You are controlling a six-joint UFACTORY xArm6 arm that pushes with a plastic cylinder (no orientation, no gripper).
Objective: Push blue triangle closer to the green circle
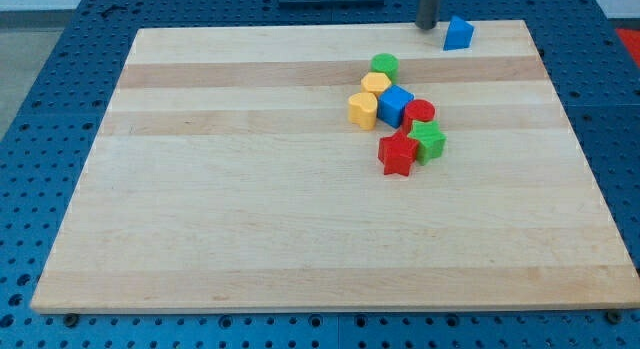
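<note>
The blue triangle stands near the top edge of the wooden board, at the view's upper right. The green circle lies lower and to the left of it, at the top of a cluster of blocks. My tip rests on the board's top edge, just left of the blue triangle with a small gap, and above and right of the green circle.
Below the green circle cluster a yellow hexagon, a yellow block, a blue cube, a red circle, a green star and a red star. A blue perforated table surrounds the board.
</note>
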